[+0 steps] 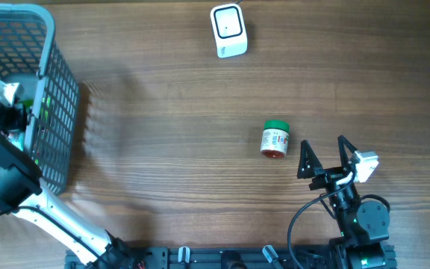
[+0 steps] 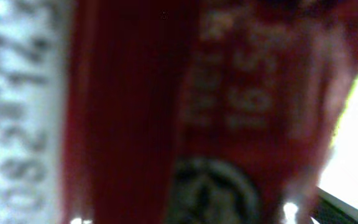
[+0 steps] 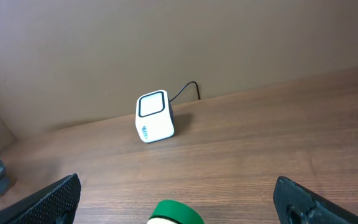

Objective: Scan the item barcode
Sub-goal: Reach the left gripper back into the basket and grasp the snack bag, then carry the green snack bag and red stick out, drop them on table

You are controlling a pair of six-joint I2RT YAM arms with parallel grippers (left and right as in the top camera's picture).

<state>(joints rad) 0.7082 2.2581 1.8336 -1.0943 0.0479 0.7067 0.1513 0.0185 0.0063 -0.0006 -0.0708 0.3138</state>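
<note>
Jar on side, counter middle-right, green lid toward far edge. Right gripper released, near jar's right. Grasp across body, keep label bare, face barcode toward scanner at far edge. Left gripper spread wide in basket.

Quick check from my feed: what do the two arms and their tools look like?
Right arm: black, looping black cable, green light; right tool has two black pointed fingers and a white block alongside. Left arm: white link, black housings.
</note>
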